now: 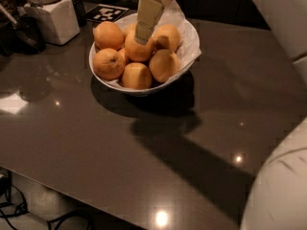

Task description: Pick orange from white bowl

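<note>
Oranges fill the white bowl (190, 36) at the far side of the dark table (96, 147), and the orange (136, 52) I am after sits in the middle of the pile, partly covered by my gripper's finger. My gripper (142, 36) comes down from the top edge, its tip still above that fruit; its upper part is cut off by the frame, and from this angle I cannot tell whether it is spread or closed on anything. Crumpled paper lining (178, 16) rises above the far rim. A white jar (55, 19) stands left of the bowl, its top cropped. Pale parts of my body (283, 186) block the right edge.
</note>
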